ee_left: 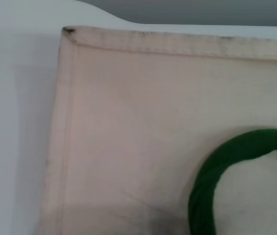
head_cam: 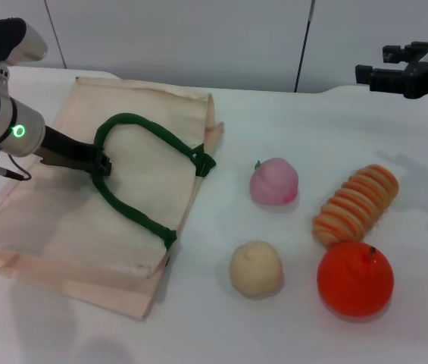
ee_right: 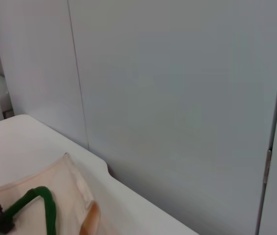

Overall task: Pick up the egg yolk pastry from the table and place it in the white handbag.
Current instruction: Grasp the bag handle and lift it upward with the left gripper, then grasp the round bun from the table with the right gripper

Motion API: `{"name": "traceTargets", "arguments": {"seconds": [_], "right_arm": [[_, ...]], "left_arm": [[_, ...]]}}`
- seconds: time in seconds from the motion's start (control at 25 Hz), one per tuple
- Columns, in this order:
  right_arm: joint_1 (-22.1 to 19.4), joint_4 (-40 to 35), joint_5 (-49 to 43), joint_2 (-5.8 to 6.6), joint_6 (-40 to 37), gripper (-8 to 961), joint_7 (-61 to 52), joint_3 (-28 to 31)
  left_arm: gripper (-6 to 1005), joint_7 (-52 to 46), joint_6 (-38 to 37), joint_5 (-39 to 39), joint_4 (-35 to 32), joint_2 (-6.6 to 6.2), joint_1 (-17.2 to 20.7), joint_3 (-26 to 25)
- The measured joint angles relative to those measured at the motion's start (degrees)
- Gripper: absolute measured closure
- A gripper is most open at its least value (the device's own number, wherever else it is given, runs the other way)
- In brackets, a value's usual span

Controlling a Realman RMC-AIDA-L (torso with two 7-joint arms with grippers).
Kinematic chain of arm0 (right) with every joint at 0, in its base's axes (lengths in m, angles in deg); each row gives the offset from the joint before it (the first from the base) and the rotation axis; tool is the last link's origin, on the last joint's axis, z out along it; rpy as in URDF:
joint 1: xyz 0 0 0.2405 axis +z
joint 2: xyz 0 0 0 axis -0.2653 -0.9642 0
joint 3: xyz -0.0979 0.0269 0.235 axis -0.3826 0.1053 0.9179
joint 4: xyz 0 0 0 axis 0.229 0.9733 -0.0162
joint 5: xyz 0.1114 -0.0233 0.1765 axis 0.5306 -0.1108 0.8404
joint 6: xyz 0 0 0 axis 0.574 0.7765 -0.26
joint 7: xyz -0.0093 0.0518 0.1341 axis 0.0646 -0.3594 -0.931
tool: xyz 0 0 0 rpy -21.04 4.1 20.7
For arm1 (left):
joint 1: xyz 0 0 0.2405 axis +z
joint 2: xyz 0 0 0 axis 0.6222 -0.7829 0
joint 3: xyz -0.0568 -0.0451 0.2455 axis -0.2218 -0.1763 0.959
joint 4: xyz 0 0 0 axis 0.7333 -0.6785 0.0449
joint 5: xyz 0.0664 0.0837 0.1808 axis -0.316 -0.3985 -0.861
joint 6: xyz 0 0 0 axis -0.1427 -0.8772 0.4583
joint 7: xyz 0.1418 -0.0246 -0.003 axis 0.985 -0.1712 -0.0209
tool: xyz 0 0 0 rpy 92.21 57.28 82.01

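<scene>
The egg yolk pastry (head_cam: 256, 268), a pale beige ball, sits on the table in front of the pink ball. The white handbag (head_cam: 54, 220) lies flat at the left, with its dark green handles (head_cam: 134, 201) on top. My left gripper (head_cam: 98, 162) is over the bag and closing on one green handle loop, far left of the pastry. The left wrist view shows the bag's fabric (ee_left: 128, 122) and a curve of green handle (ee_left: 212, 181). My right gripper (head_cam: 376, 67) is raised at the far right, open and empty. The right wrist view shows the bag's far corner (ee_right: 67, 174).
A pink peach-like ball (head_cam: 274, 181) lies behind the pastry. An orange-and-cream ridged roll (head_cam: 356, 203) and a red round fruit lie to its right. The white table (head_cam: 221, 334) ends at a grey wall (ee_right: 177, 98) behind.
</scene>
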Motion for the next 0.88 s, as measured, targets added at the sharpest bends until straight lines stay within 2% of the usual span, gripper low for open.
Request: {"name": "traceTargets", "arguments": {"seconds": [0.08, 0.32, 0.4, 0.52, 0.68, 0.88], "right_arm": [[0.0, 0.1, 0.0, -0.03, 0.0, 251, 0.0, 0.3], [-0.3, 0.2, -0.1, -0.07, -0.1, 249, 0.0, 0.4], [-0.5, 0.5, -0.1, -0.03, -0.3, 249, 0.2, 0.4], [-0.5, 1.1, -0.1, 0.13, -0.6, 248, 0.7, 0.4], [-0.4, 1.2, -0.2, 0.2, -2.3, 247, 1.4, 0.4], [0.0, -0.5, -0.7, 0.72, -13.0, 245, 6.0, 0.3]], "left_arm": [[694, 0.2, 0.1, 0.1, 0.0, 0.02, 0.0, 0.0], [855, 2.1, 0.6, 3.0, 0.3, 0.53, 0.6, -0.1], [858, 3.4, -0.1, 5.2, 0.9, 0.67, 1.0, -0.1], [863, 7.8, -4.3, 12.6, 3.6, 0.78, 2.4, -0.1], [868, 12.7, -14.5, 21.9, 9.6, 0.85, 4.5, -0.1], [868, 16.8, -25.4, 30.1, 14.7, 0.71, 7.1, -0.1]]}}
